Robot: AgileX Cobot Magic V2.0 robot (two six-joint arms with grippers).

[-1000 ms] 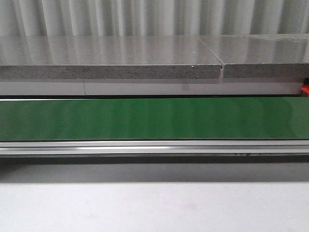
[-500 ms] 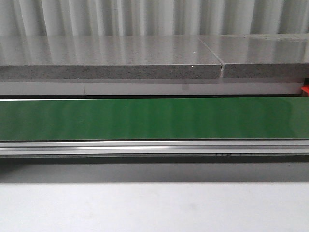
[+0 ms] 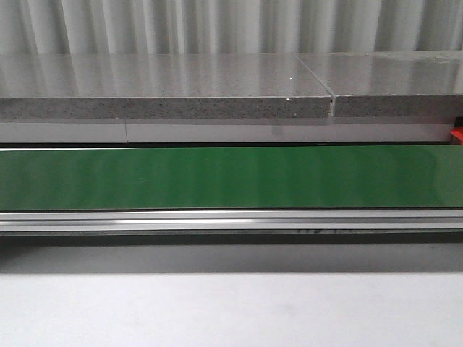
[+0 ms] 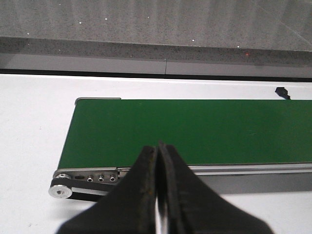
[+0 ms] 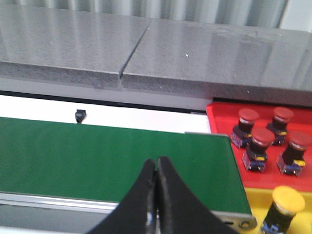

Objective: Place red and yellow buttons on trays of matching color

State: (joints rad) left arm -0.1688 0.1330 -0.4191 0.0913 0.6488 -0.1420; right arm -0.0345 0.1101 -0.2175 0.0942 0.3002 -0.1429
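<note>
The right gripper (image 5: 157, 168) is clenched on nothing, its two dark fingers pressed tip to tip above the near edge of the green conveyor belt (image 5: 112, 156). The left gripper (image 4: 158, 152) is likewise pinched shut and empty, hovering over the belt's other end, near its roller.

No button rides on the belt in any view. Just past the belt's right end lies the red tray (image 5: 222, 122), holding four red buttons (image 5: 257, 146) standing upright in a cluster. Nearer than these, still beside the belt's end, a yellow button (image 5: 282, 207) stands on the yellow tray (image 5: 256, 204).

These buttons look like rigid plastic switches: light, hard, not fragile, with a smooth domed cap that would probably slip under the fingers. The squarer dark body below the cap seems the better place to grip, pinched across its flat sides.
</note>
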